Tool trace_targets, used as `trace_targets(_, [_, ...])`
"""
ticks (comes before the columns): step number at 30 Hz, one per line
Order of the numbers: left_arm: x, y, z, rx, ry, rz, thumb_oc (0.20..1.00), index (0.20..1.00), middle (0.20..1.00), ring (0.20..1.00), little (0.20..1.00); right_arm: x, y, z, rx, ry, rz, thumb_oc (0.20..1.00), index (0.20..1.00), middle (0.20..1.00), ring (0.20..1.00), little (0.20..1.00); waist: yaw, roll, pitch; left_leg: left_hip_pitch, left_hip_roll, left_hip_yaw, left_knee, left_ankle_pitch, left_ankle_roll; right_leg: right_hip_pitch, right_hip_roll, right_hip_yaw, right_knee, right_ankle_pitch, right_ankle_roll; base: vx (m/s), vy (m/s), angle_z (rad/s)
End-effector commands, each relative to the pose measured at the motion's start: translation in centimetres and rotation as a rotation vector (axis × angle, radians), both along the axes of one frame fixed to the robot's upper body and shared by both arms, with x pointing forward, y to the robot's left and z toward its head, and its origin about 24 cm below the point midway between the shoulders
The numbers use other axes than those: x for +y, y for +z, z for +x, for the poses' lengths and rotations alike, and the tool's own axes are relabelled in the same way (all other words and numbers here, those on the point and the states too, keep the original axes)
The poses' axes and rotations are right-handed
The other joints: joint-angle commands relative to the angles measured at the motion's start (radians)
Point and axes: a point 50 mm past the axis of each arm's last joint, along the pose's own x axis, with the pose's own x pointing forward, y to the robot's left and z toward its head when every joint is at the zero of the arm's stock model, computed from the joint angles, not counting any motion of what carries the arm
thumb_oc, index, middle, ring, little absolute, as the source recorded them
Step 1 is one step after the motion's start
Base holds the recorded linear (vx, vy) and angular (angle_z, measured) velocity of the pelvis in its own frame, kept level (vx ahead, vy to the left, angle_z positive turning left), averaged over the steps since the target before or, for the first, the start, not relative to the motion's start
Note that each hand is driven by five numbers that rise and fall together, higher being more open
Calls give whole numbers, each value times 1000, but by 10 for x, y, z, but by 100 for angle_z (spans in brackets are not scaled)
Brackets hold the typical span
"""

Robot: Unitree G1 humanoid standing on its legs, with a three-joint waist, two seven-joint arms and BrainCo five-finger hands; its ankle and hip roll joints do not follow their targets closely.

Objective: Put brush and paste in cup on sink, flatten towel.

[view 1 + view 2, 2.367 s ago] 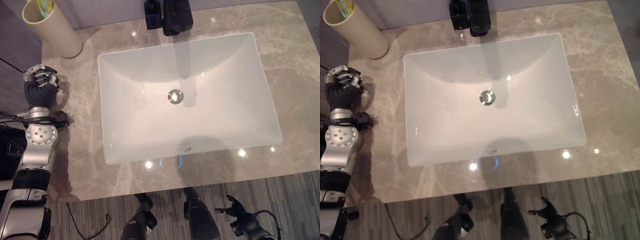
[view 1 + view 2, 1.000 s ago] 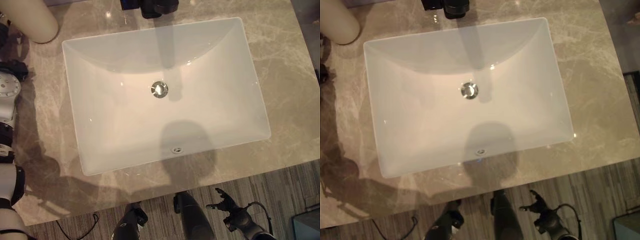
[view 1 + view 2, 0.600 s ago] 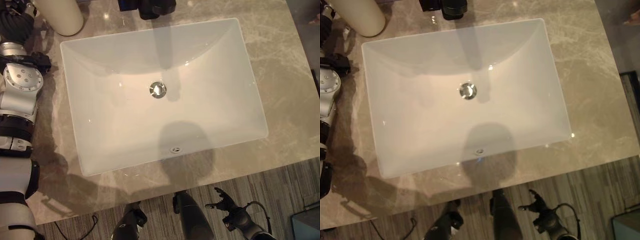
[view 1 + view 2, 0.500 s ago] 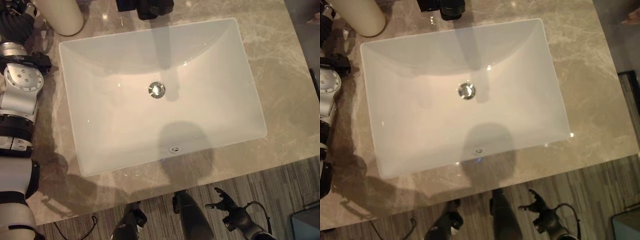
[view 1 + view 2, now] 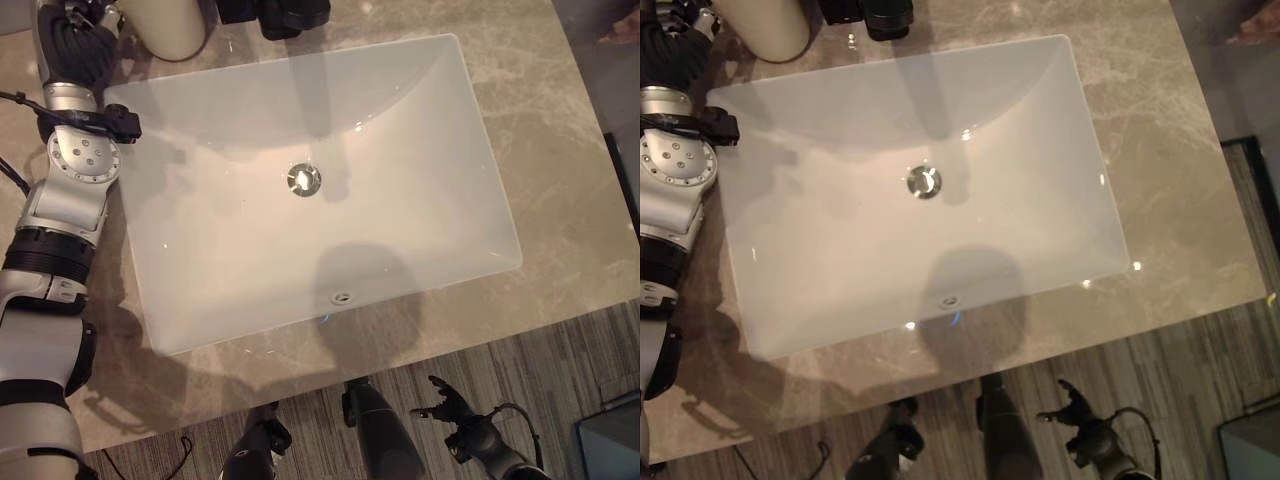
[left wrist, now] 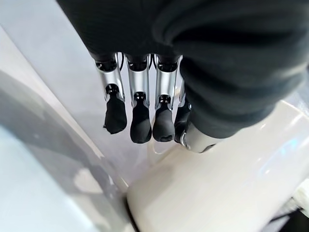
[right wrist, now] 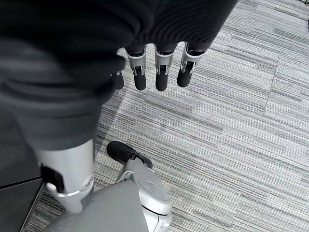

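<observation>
The left hand (image 6: 145, 116) hovers just beside the cup (image 6: 227, 188), fingers relaxed and holding nothing. The cup stands on the counter (image 5: 560, 140) at the sink's (image 5: 310, 180) far corner, next to that hand. From here I can't see into the cup, so whether brush and paste are inside is hard to say, and I see no towel. My guess is the cup step is about done; next the hand needs to pull clear and find the towel. The right hand (image 7: 154, 67) hangs low over the floor (image 7: 231, 121), fingers loosely open, empty.
</observation>
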Motion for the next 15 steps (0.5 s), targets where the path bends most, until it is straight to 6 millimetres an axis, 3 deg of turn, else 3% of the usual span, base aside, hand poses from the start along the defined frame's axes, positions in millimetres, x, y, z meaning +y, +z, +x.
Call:
trace_targets(1, [-13,-11,9,34,-17,40,200,200,200,200,200,-4,9,11,-45,26,-20,1000,1000,1000,1000,1000,-23,9,65,70,69,-72,7,6,-111,11,28,-59,0,23,72,-31,-47,-1])
trace_targets(6, [-12,-12,10,35,-1,32,200,200,200,200,200,-4,8,9,-41,26,-23,1000,1000,1000,1000,1000,-25,4,66,79,76,-61,7,11,-113,15,34,-57,0,22,69,-14,-41,-7])
trace_targets(9, [0,-19,12,52,83,-10,200,200,200,200,200,-5,4,4,-16,21,-36,1000,1000,1000,1000,1000,-18,1,68,98,85,-58,7,15,-116,36,41,-66,0,15,64,-20,-72,-8])
trace_targets(10, [0,-20,12,52,84,-10,536,536,536,536,536,-5,4,4,-16,22,-37,1000,1000,1000,1000,1000,-19,1,69,99,85,-58,7,15,-116,38,42,-66,0,15,64,-6,-68,-4])
trace_targets(11, [7,-26,14,70,138,-46,1000,1000,1000,1000,1000,-7,0,-2,12,15,-50,1000,1000,1000,1000,1000,-12,3,65,113,88,-61,7,16,-115,54,45,-74,0,9,60,-4,-69,-11])
trace_targets(15, [22,-37,14,94,219,-105,1000,1000,1000,1000,1000,-9,-6,-10,56,12,-74,1000,1000,1000,1000,1000,-1,7,55,139,94,-69,7,16,-114,88,52,-86,0,-6,50,15,-67,-10])
